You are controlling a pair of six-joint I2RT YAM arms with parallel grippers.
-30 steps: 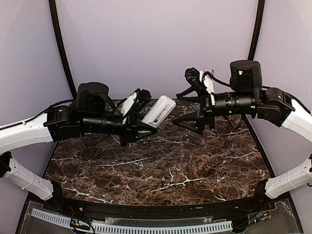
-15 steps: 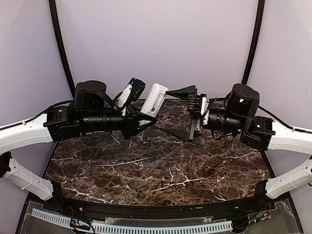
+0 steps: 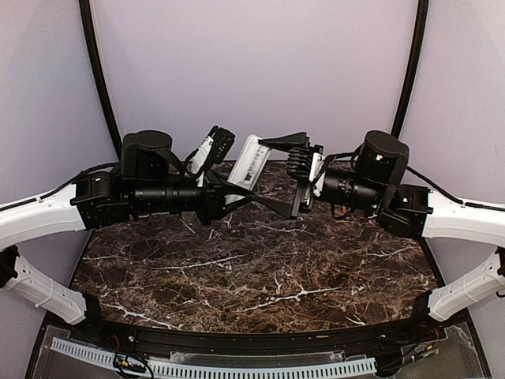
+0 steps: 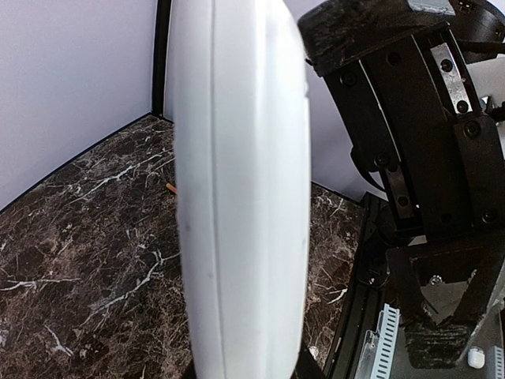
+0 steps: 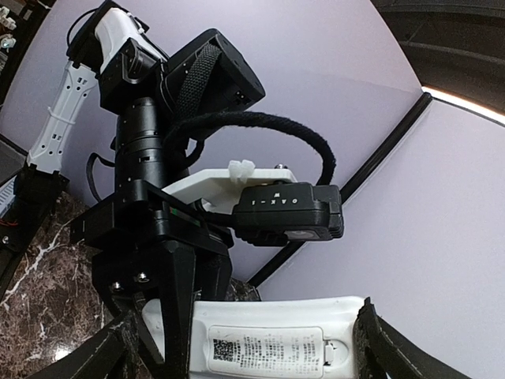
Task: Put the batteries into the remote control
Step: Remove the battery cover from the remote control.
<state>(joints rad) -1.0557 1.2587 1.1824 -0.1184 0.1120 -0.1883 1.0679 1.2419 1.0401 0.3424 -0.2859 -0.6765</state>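
Remote control [image 3: 251,162]: white, aloft over the counter [image 3: 260,276], tilted, upper end toward the back wall.
Left claw [image 3: 235,193]: clamped on the remote control's lower end.
Right claw [image 3: 273,175]: spread wide, fingers [image 5: 385,347] flanking the remote control lengthwise; one finger just beside its end, contact unclear.
Sticker [image 5: 264,347]: on the remote control's face toward the right wrist camera; square code at left, rows of fine print, too small to read.
Camera [image 5: 288,207]: black, on the left wrist, lettered "OAK-1".
Left wrist view: remote control edge-on, seam running down its side.
Orange sliver [image 4: 170,188]: on the counter by its far edge; too small to identify.
Counter: dark brown marble, white veins.
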